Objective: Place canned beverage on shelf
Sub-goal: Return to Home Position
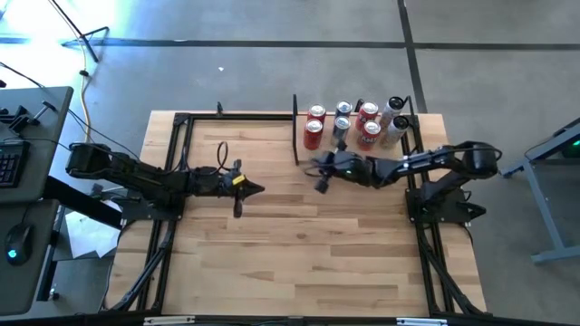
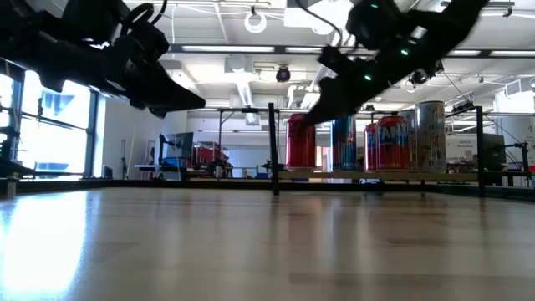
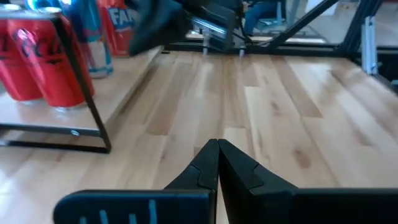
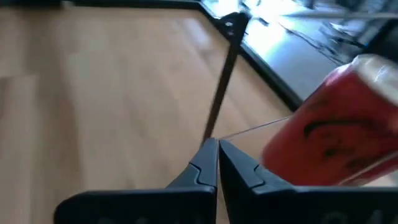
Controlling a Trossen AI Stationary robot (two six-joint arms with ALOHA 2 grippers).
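- High view: eight cans point(image 1: 370, 131) stand in pairs on the shelf point(image 1: 355, 149), upper middle of the frame. Every can looks placed, so only the retreat remains.
- The right claw point(image 1: 319, 178) hangs shut and empty at the shelf's lower left corner. The left claw point(image 1: 257, 189), also shut, is mid-table and well apart.
- Low view: both arms hang above the table point(image 2: 251, 242), with the cans at right centre. I judge the right arm should lift first, then draw back, keeping clear of the cans.
- Left wrist view: the fingers point(image 3: 202, 168) meet with nothing between them.
- Right wrist view: the fingers are closed on nothing. A red can point(image 4: 336, 137) stands just beside them, past a black bar point(image 4: 224, 81).
- The table is smooth pale wood with bare planks. The room is an open workshop with a grey floor point(image 1: 272, 63), a desk point(image 1: 27, 163) at far left and ceiling lights point(image 2: 217, 48).
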